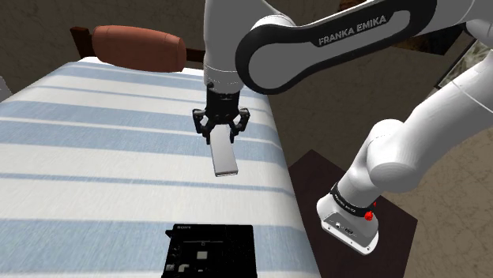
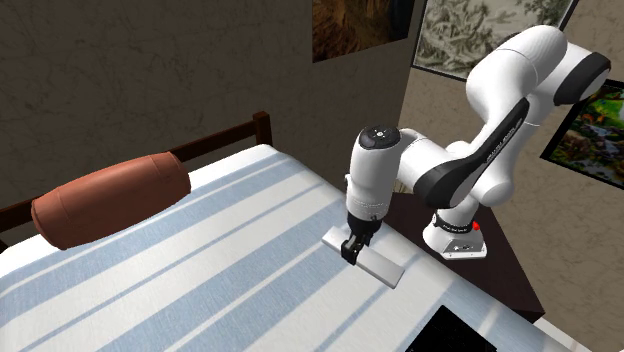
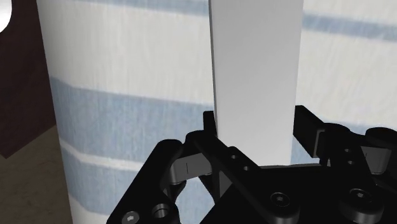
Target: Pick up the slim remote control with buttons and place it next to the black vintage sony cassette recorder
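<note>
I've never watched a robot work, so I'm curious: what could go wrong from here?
The gripper clasps the grey remote near one end, so it might tilt or slip. It is close to the edge of the bed; dropped, it could fall off. The black recorder could be knocked in placing.

Arm (image 1: 340, 35) rises from its base at the shoulder view's lower right, elbow high, upper link reaching across to that view's left. Wrist is turned straight down and the gripper (image 1: 223, 130) points vertically downward. Both black fingers (image 3: 208, 124) press against the long sides of the slim grey remote (image 3: 254, 76), clasping it near one end. The rest of the remote projects beyond the fingertips.
</note>
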{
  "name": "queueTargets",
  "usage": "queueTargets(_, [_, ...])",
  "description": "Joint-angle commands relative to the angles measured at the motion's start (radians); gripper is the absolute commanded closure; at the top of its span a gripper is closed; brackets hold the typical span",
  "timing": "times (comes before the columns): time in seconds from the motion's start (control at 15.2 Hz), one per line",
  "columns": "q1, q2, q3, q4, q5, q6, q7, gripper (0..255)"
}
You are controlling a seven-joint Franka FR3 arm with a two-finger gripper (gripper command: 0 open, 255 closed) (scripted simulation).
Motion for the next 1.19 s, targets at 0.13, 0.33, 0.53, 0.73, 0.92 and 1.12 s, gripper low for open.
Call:
queueTargets(0.13, [-0.001,0.025,0.007,-0.034,-0.006,0.059,0.006,255])
queueTargets(0.33, [-0.002,0.045,0.012,-0.058,-0.011,0.102,0.012,255])
queueTargets(0.53, [-0.004,0.068,0.018,-0.080,-0.019,0.145,0.018,255])
queueTargets(0.73, [-0.006,0.094,0.023,-0.100,-0.028,0.189,0.027,255])
queueTargets(0.92, [-0.008,0.122,0.028,-0.118,-0.040,0.234,0.036,255])
queueTargets(1.12, [-0.009,0.134,0.030,-0.124,-0.045,0.252,0.041,255])
